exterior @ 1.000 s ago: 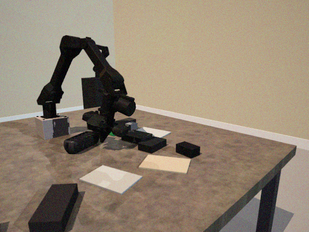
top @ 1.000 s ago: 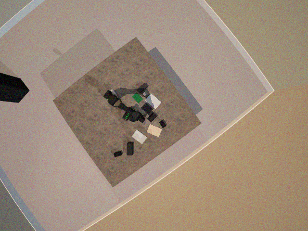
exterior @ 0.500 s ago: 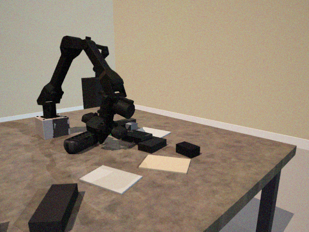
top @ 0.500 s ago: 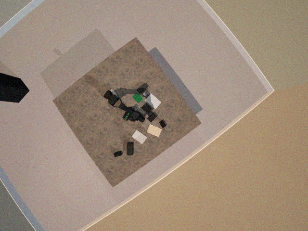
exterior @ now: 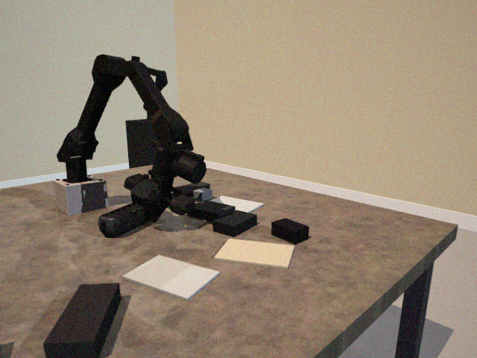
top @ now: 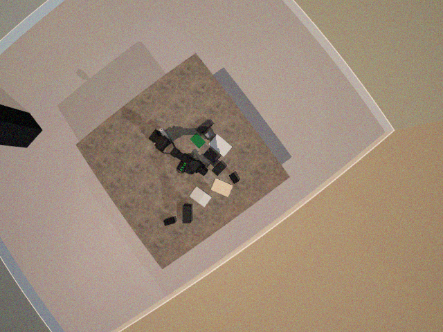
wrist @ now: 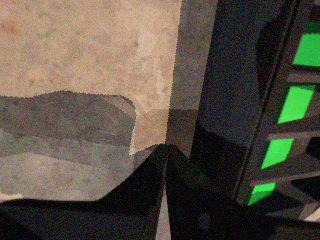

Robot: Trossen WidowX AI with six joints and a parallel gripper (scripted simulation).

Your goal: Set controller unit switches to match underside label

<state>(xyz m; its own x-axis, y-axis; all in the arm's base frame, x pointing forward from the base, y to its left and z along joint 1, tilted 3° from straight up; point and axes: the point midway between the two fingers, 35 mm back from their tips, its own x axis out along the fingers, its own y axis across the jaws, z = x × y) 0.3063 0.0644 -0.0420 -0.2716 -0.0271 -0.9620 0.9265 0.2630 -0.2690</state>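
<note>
Four green rocker ends visible on unit (wrist: 235, 100); gripper (wrist: 165, 150) clenched empty, low against its flank, mid-bench. Likely risks: shoving unit sideways, or tripping switches unintended.
</note>
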